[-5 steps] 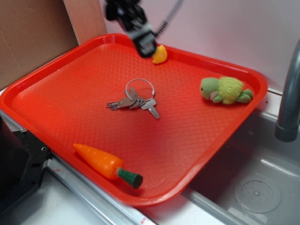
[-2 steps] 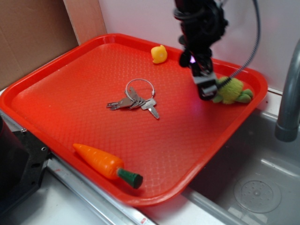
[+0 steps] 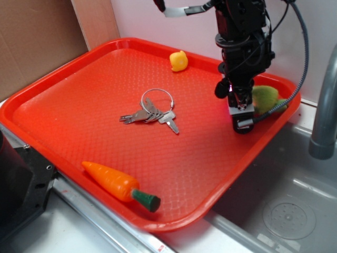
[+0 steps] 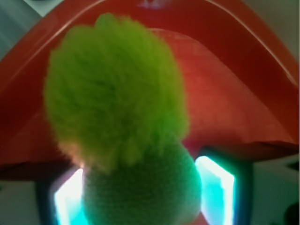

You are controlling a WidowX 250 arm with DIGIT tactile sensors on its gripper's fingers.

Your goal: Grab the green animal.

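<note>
Straddling the green animal (image 4: 117,122) on the red tray (image 3: 79,110), your gripper (image 3: 243,117) sits closed on it; lifting remains.

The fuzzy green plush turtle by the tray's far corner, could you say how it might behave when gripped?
The fuzzy green plush turtle looks soft, so it would probably squash between the fingers rather than slip. It seems light and could shift if nudged. Lying low on the red plastic tray, it is unlikely to roll.
</note>
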